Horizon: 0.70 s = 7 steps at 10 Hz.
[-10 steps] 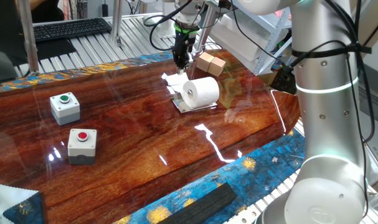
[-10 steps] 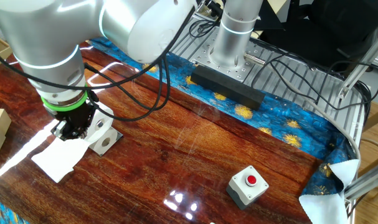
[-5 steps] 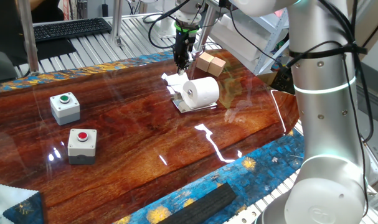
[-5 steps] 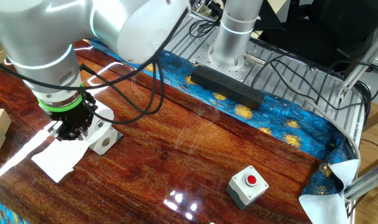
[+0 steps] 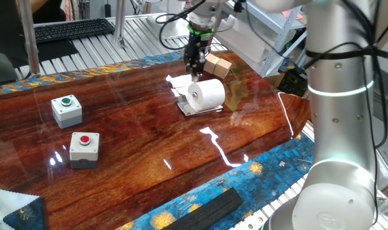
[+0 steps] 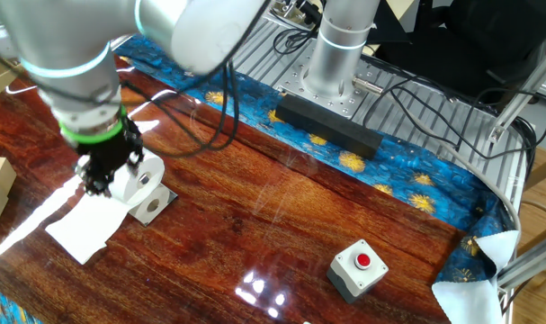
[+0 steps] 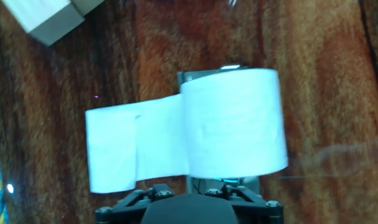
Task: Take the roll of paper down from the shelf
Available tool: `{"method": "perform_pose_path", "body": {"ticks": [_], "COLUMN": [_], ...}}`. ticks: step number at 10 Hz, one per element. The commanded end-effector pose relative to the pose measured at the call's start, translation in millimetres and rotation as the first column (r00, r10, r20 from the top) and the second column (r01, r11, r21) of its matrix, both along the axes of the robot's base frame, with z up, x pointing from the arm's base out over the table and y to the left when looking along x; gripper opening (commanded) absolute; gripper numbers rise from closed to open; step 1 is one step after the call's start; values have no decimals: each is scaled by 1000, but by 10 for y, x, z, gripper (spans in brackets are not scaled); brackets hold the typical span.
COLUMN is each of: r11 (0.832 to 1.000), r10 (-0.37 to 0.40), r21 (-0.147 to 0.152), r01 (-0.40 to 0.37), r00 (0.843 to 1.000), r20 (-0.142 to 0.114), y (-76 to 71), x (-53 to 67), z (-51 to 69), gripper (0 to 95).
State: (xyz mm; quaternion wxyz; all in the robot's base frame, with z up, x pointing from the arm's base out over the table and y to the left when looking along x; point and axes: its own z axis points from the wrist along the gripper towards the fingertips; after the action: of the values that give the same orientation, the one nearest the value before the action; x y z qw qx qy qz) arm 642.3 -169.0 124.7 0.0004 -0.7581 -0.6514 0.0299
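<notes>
On the table (image 5: 130, 137), toward its far side in one fixed view, the roll (image 5: 206, 94) lay on its side on the shelf (image 5: 192, 109), a small shiny plate resting flat on the dark wood. The roll's open core faced the camera there. A loose sheet (image 6: 82, 225) trailed from the roll and lay flat on the table beside the shelf; the hand view showed that sheet (image 7: 136, 149) joined to the roll (image 7: 233, 123) and spread out to its left, with a sliver of the shelf (image 7: 187, 78) showing past the roll's far edge.

The gripper (image 5: 195, 64) hung above and just behind the roll, pointing down, apart from it in that view. In the other fixed view the gripper (image 6: 100, 178) sat close against the roll (image 6: 139, 182), over the near end of the sheet, and contact could not be judged. The fingers were dark and partly open.

Two tan cubes (image 5: 216, 64) stood just beyond the roll. A green button box (image 5: 66, 109) and a red button box (image 5: 84, 147) sat well apart from the roll on the table's left side in one fixed view. A black bar (image 6: 326, 123) lay on the blue patterned cloth (image 6: 389, 175) at the table's edge.
</notes>
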Motion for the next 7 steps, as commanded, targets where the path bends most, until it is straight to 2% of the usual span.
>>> {"method": "perform_pose_path", "body": {"ticks": [1, 4, 7], "r11": [1000, 1000, 1000], "r10": [-4, -3, 22], "r21": [5, 9, 7], "r01": [4, 3, -22], "r00": [1000, 1000, 1000], "r20": [2, 5, 5], "y": [-70, -195, -291], "x": [-26, -149, -276], "z": [12, 6, -57], "gripper": [950, 950, 950]}}
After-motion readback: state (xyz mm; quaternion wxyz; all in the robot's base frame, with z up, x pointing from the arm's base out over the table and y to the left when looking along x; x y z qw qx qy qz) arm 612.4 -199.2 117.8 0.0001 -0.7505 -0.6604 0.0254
